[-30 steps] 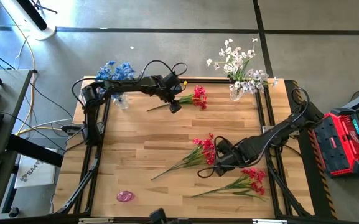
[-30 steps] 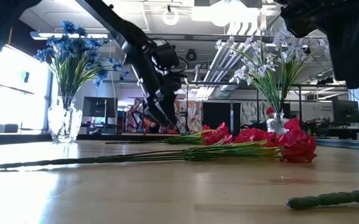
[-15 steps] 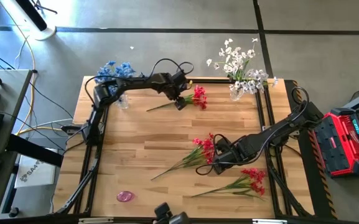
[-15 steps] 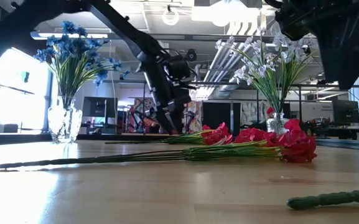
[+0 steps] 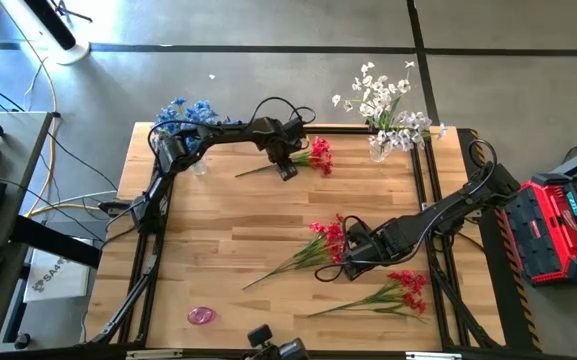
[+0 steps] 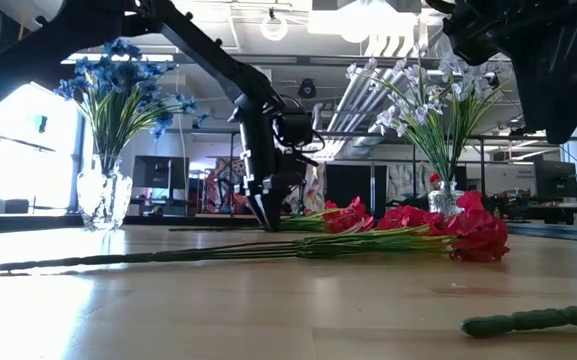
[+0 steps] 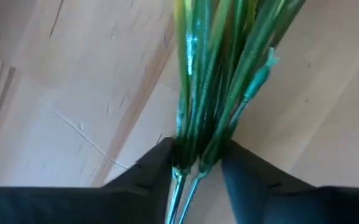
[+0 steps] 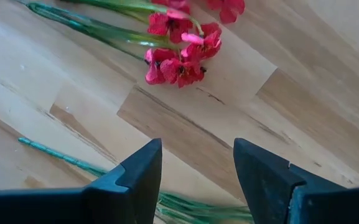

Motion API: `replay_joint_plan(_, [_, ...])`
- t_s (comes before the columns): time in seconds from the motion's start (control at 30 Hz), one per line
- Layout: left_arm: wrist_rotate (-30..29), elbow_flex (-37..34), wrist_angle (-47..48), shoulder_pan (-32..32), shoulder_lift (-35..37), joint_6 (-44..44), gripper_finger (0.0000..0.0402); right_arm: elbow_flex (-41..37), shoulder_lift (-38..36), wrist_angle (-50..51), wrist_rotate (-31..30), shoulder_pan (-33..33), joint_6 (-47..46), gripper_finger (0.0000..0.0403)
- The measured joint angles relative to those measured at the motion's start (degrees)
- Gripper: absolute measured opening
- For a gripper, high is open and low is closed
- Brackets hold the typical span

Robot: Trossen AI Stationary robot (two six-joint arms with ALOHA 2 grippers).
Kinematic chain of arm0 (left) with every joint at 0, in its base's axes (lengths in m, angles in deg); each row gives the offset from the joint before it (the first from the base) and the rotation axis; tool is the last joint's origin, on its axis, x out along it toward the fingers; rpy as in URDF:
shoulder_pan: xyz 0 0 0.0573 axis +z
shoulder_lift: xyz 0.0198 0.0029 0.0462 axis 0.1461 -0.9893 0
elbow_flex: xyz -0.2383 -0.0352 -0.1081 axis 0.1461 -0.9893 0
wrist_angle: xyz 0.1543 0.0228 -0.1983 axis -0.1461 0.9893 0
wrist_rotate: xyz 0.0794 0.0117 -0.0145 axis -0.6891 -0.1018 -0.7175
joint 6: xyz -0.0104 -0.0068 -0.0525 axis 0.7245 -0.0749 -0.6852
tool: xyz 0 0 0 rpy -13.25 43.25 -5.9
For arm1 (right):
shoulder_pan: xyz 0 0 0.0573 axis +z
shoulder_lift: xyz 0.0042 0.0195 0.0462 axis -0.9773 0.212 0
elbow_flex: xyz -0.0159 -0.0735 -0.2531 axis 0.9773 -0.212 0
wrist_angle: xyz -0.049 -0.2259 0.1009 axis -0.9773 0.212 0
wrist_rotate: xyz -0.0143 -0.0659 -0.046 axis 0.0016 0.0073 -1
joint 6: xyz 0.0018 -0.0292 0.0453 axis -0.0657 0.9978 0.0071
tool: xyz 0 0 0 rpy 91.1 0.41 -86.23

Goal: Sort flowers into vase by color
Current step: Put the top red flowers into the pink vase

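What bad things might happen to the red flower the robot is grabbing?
The left gripper pinches only the thin green stems of the far red flower, so it might slip out or droop when lifted. The blue flowers' vase stands right beside that arm, so a swing might tip it. A third, pink vase shows on the table.

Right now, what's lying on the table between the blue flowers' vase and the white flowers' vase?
In the high view, the left gripper and a red flower whose stem it straddles lie between the blue bouquet and the white one.
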Motion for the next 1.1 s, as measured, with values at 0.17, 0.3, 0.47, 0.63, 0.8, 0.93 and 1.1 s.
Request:
replay_joint_plan(0.17, [-0.94, 1.03, 1.42, -0.03, 0.19, -0.03, 0.0026, 0.00, 0.00, 0.26, -0.88, 0.00, 0.35, 0.0188])
replay_joint_plan(0.3, [-1.36, 3.07, 6.19, 0.20, 0.21, -0.35, 0.0012, 0.00, 0.00, 0.38, -0.87, 0.00, 0.22, 0.0188])
replay_joint_plan(0.47, [-3.39, 4.32, 11.56, -0.87, 3.88, -4.33, 0.0006, 0.00, -0.63, -0.20, 1.14, 0.00, 1.61, 0.0188])
replay_joint_plan(0.63, [-3.48, 4.32, 12.37, -3.19, 10.72, -7.50, 0.0004, 0.02, -2.82, -1.10, 1.18, 0.00, 6.15, 0.0188])
replay_joint_plan(0.8, [-4.71, 4.43, 12.46, -5.74, 18.06, -12.16, 0.0004, 0.07, -3.43, -1.49, -0.64, 0.03, 10.44, 0.0188])
replay_joint_plan(0.93, [-6.41, 4.41, 13.14, -8.80, 23.10, -15.41, 0.0003, 0.07, -3.41, -5.34, -1.65, 0.04, 12.98, 0.0188])
replay_joint_plan(1.1, [-10.42, 4.41, 16.12, -14.46, 29.09, -20.63, 0.0003, 0.07, -3.41, -15.44, -1.94, 0.15, 19.89, 0.0188])
